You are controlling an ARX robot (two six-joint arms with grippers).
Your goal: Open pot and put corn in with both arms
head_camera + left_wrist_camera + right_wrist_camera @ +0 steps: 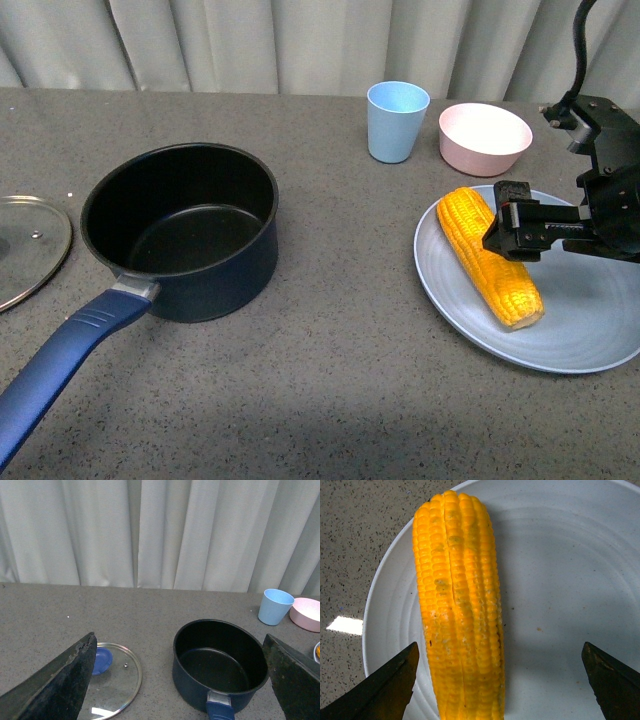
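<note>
The dark navy pot [180,225] stands open and empty at the left, its long blue handle [70,345] pointing toward me. Its glass lid [25,245] lies flat on the table to the pot's left. The yellow corn [490,255] lies on a pale blue plate [560,320] at the right. My right gripper [510,232] is open and hovers just above the corn. In the right wrist view the corn [457,605] lies between its spread fingers [390,685], nearer one of them. My left gripper [178,645] is open and empty on the near side of the pot [220,665] and the lid [117,680].
A light-blue cup [397,120] and a pink bowl [485,138] stand at the back right, behind the plate. A pleated curtain [300,40] runs along the table's far edge. The table is grey and speckled.
</note>
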